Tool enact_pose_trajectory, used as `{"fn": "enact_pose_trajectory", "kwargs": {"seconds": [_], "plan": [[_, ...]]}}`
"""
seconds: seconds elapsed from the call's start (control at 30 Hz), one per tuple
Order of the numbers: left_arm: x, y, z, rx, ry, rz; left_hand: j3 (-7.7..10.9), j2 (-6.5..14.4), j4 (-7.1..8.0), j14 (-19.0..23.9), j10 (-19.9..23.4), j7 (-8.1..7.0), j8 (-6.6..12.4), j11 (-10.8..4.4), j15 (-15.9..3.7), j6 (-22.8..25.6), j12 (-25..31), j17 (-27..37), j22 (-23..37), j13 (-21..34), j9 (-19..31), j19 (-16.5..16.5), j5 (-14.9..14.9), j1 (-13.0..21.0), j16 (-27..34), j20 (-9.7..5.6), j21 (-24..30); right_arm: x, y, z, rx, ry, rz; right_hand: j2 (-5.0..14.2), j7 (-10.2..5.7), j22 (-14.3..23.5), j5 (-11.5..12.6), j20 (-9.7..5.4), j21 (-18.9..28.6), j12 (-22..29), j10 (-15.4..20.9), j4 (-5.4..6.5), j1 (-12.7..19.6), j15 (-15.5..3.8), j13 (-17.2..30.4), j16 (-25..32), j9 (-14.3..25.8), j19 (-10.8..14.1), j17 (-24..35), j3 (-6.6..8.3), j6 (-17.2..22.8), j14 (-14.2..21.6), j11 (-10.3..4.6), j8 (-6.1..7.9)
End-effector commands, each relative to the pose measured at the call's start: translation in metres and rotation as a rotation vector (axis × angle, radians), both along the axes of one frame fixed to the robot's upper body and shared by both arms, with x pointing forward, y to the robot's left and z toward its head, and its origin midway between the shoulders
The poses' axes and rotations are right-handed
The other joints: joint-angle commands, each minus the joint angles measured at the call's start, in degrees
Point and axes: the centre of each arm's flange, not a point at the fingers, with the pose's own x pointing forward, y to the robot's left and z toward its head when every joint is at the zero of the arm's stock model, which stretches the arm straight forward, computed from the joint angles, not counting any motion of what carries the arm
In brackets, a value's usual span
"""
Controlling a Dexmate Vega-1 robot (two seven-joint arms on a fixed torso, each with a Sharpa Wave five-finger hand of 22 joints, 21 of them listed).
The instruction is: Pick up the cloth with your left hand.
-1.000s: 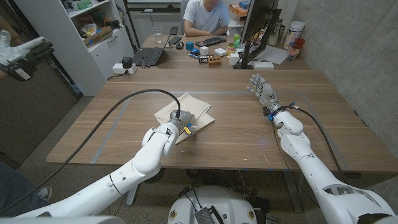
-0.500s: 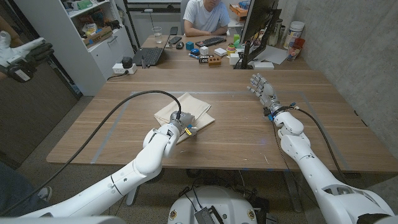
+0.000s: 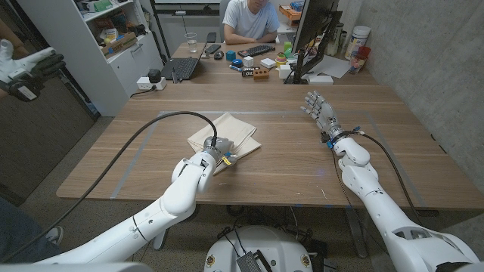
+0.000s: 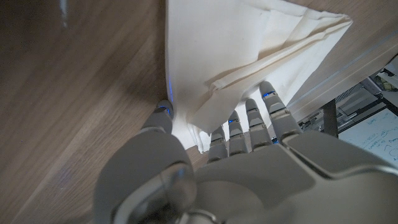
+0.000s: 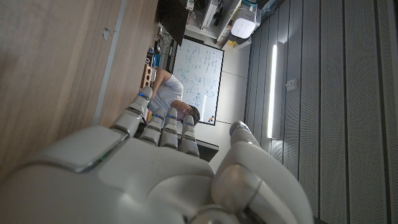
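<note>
A folded beige cloth (image 3: pixel 233 131) lies on the wooden table (image 3: pixel 287 162), a little left of its middle. My left hand (image 3: pixel 217 154) is at the cloth's near corner. In the left wrist view the cloth (image 4: pixel 249 43) bunches up between the thumb and the fingers (image 4: pixel 264 115) of my left hand (image 4: pixel 217 171), which pinches that corner; the rest of the cloth still lies on the table. My right hand (image 3: pixel 321 110) stands over the right half of the table with its fingers spread and nothing in it; the right wrist view shows this hand (image 5: pixel 155 168) from behind.
A black cable (image 3: pixel 144 136) runs across the table's left half to my left wrist. Behind the table is a desk with a laptop (image 3: pixel 181 68), a monitor (image 3: pixel 314 30), small objects and a seated person (image 3: pixel 249 19). A gloved hand (image 3: pixel 30 64) shows at the left edge.
My left hand has drawn slightly toward the near edge at the cloth's corner. The right arm and the cloth's far part have not moved.
</note>
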Motion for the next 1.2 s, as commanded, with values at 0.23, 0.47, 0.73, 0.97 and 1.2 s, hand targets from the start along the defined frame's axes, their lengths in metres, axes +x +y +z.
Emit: {"fn": "enact_pose_trajectory", "kwargs": {"seconds": [0.23, 0.47, 0.73, 0.97, 1.2], "plan": [[-0.014, 0.028, -0.006, -0.183, -0.157, 0.018, 4.15, 6.2, -1.0, 11.0, 9.1, 0.56, 2.51, -0.79, -3.07, 9.8, 3.0, 0.6, 0.9, 0.5, 0.4, 13.2, 2.2, 14.8, 4.0, -0.17, 4.4, 0.0, 0.004, -0.002, -0.006, 0.001, 0.006, -0.03, -0.44, 0.2, 0.4, 0.48, 0.1, 0.0, 0.5, -0.53, -0.3, -0.01, 0.2, 0.2, 0.2, 0.2, 0.2, 0.22, 0.4, 0.2, -0.03, 0.03], [-0.012, 0.028, -0.008, -0.188, -0.148, 0.013, 4.4, 7.1, -1.42, 17.8, 14.8, 0.78, 3.36, -2.62, -5.44, 15.6, 4.7, 2.0, 1.1, 1.0, 0.7, 22.2, 3.0, 23.9, 7.7, -0.43, 8.5, 0.0, 0.003, -0.003, 0.0, 0.004, 0.006, -0.03, -0.39, 0.2, 0.5, 0.49, 0.1, 0.0, 0.6, -0.59, -0.3, -0.03, 0.2, 0.1, 0.2, 0.2, 0.2, 0.22, 0.4, 0.2, 0.01, 0.03], [-0.009, 0.029, -0.008, -0.186, -0.133, 0.011, 3.58, 6.7, -0.91, 18.1, 15.7, 0.77, 3.4, -2.75, -5.59, 16.6, 5.0, 2.5, 1.0, 1.3, 0.7, 22.9, 2.9, 24.7, 8.3, -0.3, 8.9, 0.001, 0.0, -0.004, 0.014, 0.007, 0.003, 0.0, -0.43, 0.2, 0.5, 0.5, 0.1, 0.0, 0.5, -0.62, -0.3, -0.03, 0.2, 0.2, 0.2, 0.2, 0.2, 0.23, 0.4, 0.3, -0.02, 0.02], [-0.004, 0.026, -0.007, -0.186, -0.107, 0.01, 2.4, 5.7, 0.15, 17.5, 16.1, 0.51, 3.12, -3.13, -5.22, 16.6, 5.1, 2.4, 0.8, 1.5, 0.8, 22.4, 2.7, 23.2, 7.7, -0.19, 8.7, 0.002, 0.0, -0.003, 0.021, 0.001, 0.007, -0.02, -0.44, 0.2, 0.5, 0.52, 0.1, 0.0, 0.6, -0.69, -0.4, -0.08, 0.2, 0.2, 0.2, 0.2, 0.2, 0.22, 0.4, 0.4, -0.05, 0.03], [-0.001, 0.026, -0.008, -0.208, -0.086, -0.001, 1.02, 4.6, 0.91, 16.6, 15.7, 0.45, 2.83, -3.14, -4.73, 16.6, 4.8, 2.2, 0.6, 1.7, 0.8, 21.9, 2.5, 21.5, 7.1, -0.16, 8.4, 0.004, 0.002, -0.002, 0.021, 0.001, 0.013, -0.03, -0.39, 0.2, 0.6, 0.55, 0.1, 0.0, 0.7, -0.74, -0.4, -0.08, 0.3, 0.2, 0.2, 0.2, 0.2, 0.23, 0.5, 0.4, -0.11, 0.03]]}}
